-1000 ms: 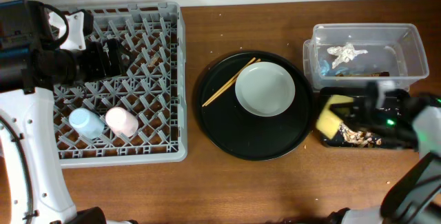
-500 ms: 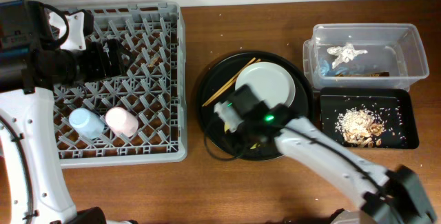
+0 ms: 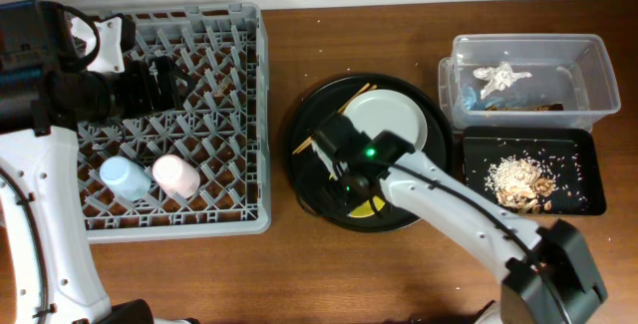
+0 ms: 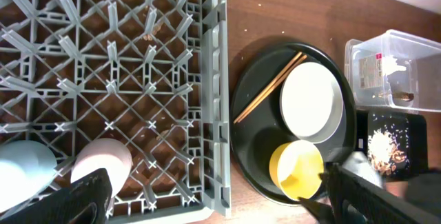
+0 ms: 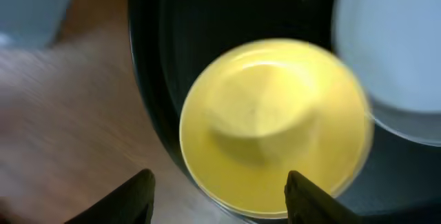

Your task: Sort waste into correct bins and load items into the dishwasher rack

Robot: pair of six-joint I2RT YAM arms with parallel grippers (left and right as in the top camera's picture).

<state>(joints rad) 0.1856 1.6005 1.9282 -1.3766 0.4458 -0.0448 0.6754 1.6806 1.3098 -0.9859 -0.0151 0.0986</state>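
The yellow bowl [image 5: 272, 124] lies on the big round black tray [image 3: 309, 179], just ahead of my right gripper [image 5: 224, 196], which is open and not touching it. In the overhead view the bowl [image 3: 367, 207] is mostly hidden under the right arm, and the right gripper [image 3: 351, 189] hangs over it. The pale plate [image 3: 387, 125] and chopsticks [image 3: 329, 120] share that tray. My left gripper [image 3: 150, 83] hovers open and empty over the grey rack [image 3: 239, 115], which holds the blue cup [image 3: 125, 176] and pink cup [image 3: 177, 174].
At the right stands the clear tub [image 3: 588, 75] with white tissue [image 3: 501, 77] inside. In front of it lies the shallow black tray [image 3: 588, 189] with food scraps [image 3: 516, 182]. Bare wooden table runs along the front edge.
My right arm has swung left from the shallow black tray to the round tray with the yellow bowl, and its jaws have opened off the bowl. The left arm is unchanged.
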